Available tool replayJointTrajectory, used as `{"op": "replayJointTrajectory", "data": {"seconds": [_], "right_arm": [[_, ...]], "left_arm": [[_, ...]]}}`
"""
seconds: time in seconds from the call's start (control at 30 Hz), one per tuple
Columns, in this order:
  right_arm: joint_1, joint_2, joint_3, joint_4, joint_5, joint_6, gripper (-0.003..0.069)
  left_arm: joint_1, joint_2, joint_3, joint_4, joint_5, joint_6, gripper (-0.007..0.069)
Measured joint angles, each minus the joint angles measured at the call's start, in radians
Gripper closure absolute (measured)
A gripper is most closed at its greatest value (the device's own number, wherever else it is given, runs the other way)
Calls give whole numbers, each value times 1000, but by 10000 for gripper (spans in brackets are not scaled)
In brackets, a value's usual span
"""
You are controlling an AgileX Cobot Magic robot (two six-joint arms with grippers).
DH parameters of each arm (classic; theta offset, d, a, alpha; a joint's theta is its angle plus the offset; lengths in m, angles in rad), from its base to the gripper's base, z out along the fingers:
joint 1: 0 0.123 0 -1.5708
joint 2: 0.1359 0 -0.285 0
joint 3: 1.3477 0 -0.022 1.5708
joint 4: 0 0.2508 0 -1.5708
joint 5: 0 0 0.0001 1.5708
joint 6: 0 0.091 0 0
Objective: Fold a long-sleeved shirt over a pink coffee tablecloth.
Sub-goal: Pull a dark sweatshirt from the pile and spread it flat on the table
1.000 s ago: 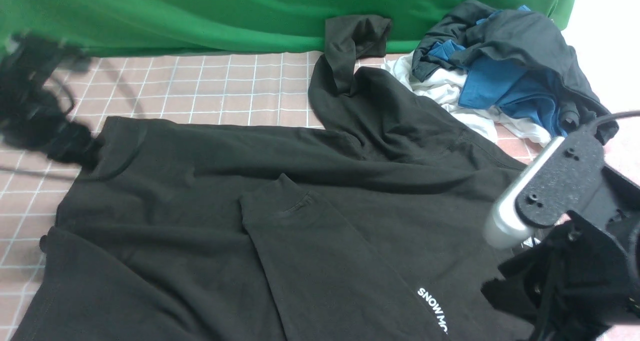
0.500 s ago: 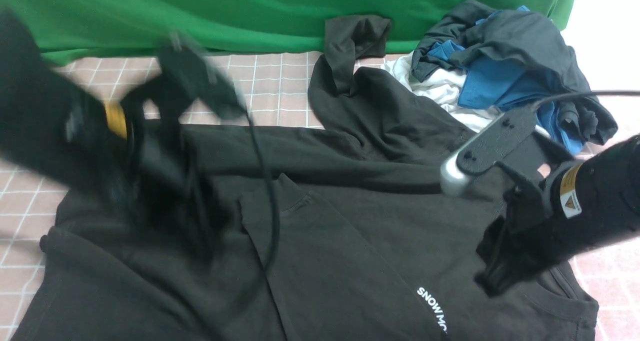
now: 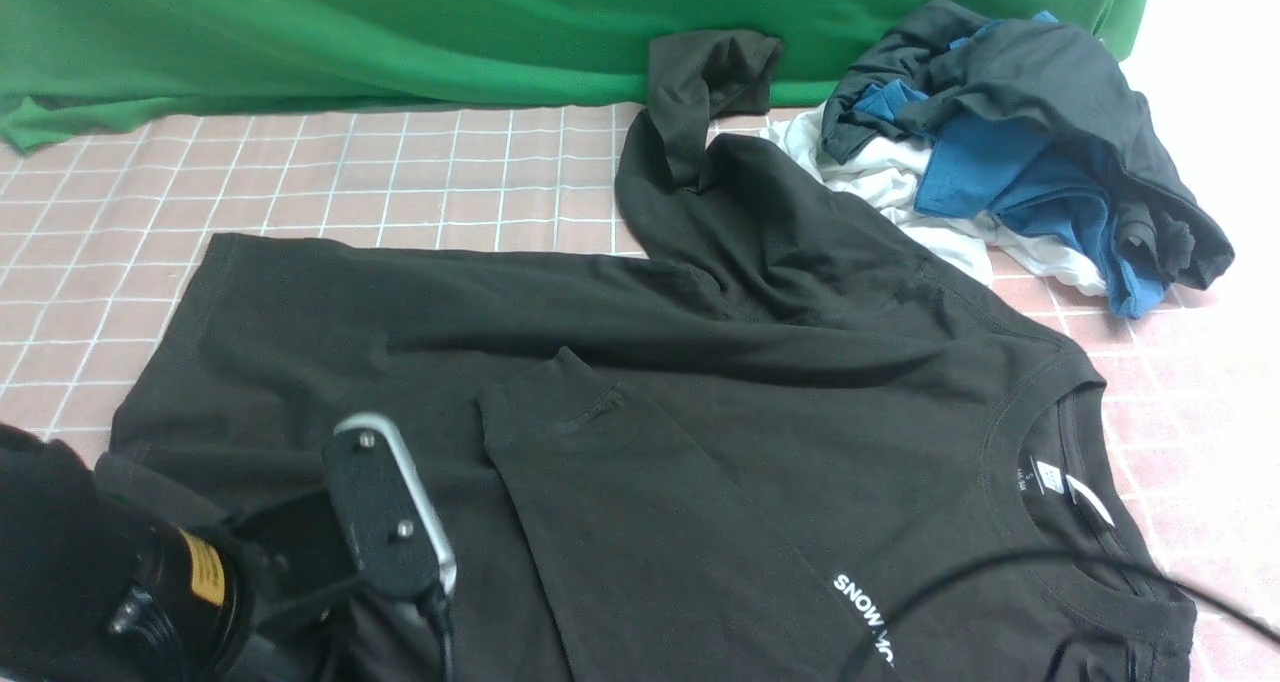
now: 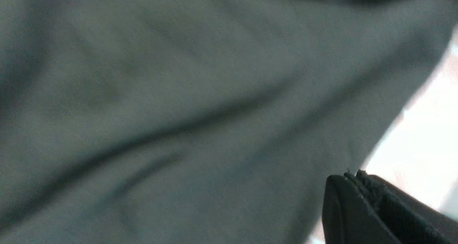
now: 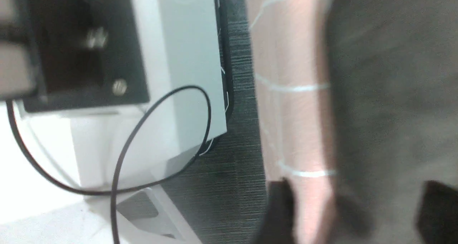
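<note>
Front view only: shirt [image 3: 640, 362] neck label [image 3: 1048, 478]

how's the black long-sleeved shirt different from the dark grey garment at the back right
The long-sleeved shirt lies spread out, one sleeve folded across its body; the dark grey garment is bunched in a heap with blue cloth. The shirt shows white lettering and a white neck label; the grey garment shows no print. The shirt covers far more of the pink coffee tablecloth than the grey garment. Both are dark, plain fabric.
</note>
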Motion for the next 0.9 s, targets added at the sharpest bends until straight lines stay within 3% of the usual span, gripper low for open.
{"op": "replayJointTrajectory", "data": {"seconds": [0.07, 0.17, 0.37, 0.47, 0.63, 0.77, 0.9], "right_arm": [[2, 8, 42, -9, -61, 1, 70], [5, 29, 83, -22, -109, 1, 94], [5, 104, 120, -52, -128, 30, 258], [5, 104, 120, -58, -127, 50, 303], [6, 104, 120, -92, -89, 83, 316], [6, 104, 120, -215, -33, 192, 318], [6, 108, 120, -243, -76, 228, 318]], "left_arm": [[0, -4, 0, -13, -33, 0, 606], [0, -4, 1, -15, -42, 0, 606], [0, -4, 1, -17, -45, 0, 606], [0, -4, 1, -18, -36, 0, 606], [0, -4, 1, -23, -27, 0, 606], [0, -19, 1, -28, -26, 0, 606], [0, -38, 1, -30, -26, 0, 606]]}}
